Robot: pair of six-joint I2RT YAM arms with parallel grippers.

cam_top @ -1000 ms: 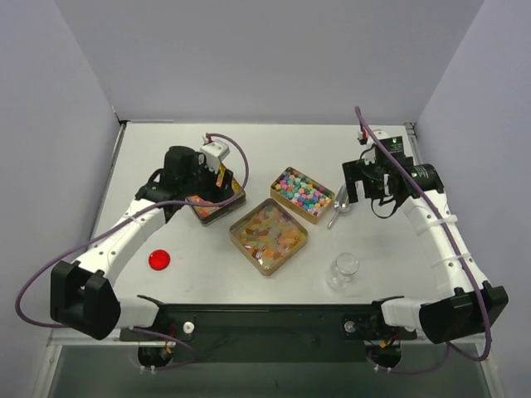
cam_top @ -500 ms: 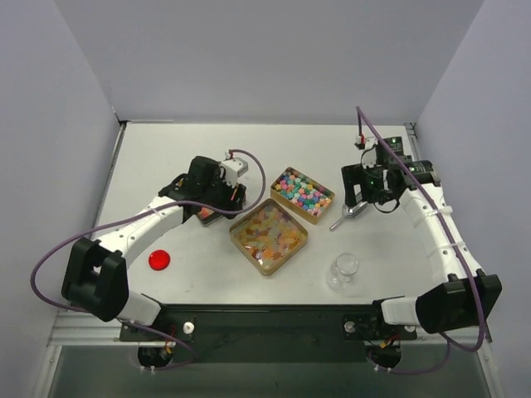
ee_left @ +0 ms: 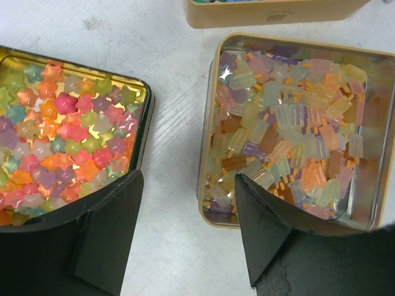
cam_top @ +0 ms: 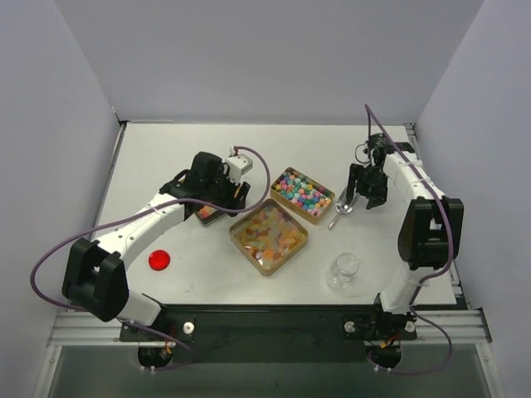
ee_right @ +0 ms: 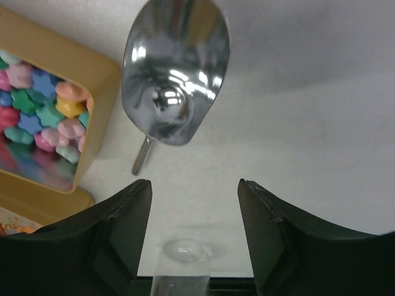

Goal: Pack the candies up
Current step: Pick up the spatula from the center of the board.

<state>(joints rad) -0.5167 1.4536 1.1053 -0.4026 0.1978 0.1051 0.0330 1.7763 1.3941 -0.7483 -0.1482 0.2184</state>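
Left gripper [ee_left: 188, 179] is standing open, gripping nothing, with bare table showing in the gap. One finger is hanging over the dark tin [ee_left: 145, 111] of star candies [ee_left: 62, 123], the other over the gold tin [ee_left: 208, 142] of popsicle candies [ee_left: 290, 129]. Right gripper [ee_right: 193, 185] is gaping too, nothing in it, steel scoop [ee_right: 176, 68] lying just past its tips. The right wrist view and the top view are showing the scoop bowl close beside the pastel candies [ee_right: 37, 105]. Only the top view is catching the red lid [cam_top: 158, 259].
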